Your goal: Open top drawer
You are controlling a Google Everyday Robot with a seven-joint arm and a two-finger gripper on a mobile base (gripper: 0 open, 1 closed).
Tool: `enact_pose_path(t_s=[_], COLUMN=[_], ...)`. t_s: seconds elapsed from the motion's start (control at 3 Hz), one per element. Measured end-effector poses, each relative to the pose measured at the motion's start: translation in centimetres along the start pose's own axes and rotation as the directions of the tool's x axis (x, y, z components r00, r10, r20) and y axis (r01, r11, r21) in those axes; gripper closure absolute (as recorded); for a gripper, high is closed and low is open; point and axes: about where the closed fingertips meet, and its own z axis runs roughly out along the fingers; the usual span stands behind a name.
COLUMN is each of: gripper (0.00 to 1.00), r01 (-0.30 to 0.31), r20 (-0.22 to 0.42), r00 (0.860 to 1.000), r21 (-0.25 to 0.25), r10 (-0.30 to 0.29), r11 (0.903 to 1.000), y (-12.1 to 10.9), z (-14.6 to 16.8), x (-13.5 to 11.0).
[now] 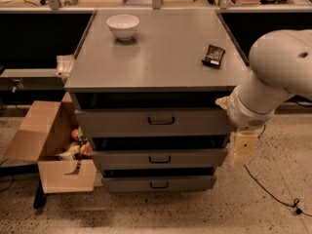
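Right of the top drawer (151,123) hangs the gripper (242,149), state unclear, with a cardboard box (66,175) left.

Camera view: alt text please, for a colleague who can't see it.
The robot's cream gripper hangs by the right end of the wide grey metal top drawer, away from its small black bar handle. On the grey cabinet top sit a white bowl and a black packet.

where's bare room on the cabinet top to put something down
The cabinet top is bare across its middle and front, between the bowl at back left and the dark packet near the right edge. Beside the top drawer, a cardboard box crowds the left side and the tool hangs low on the right.
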Motion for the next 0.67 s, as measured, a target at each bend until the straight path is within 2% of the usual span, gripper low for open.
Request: enact_pose_path(t_s=[0.33,0.67], gripper=[0.0,0.0], r01=[0.044,0.104], r20=[-0.052,-0.066], r00=[0.998,0.993], r21=[0.025,0.077], r10=[-0.043,-0.099], r11=[0.9987,0.9917], y=[-1.9,-4.6], z=[4.5,7.4], x=[2.2,3.5])
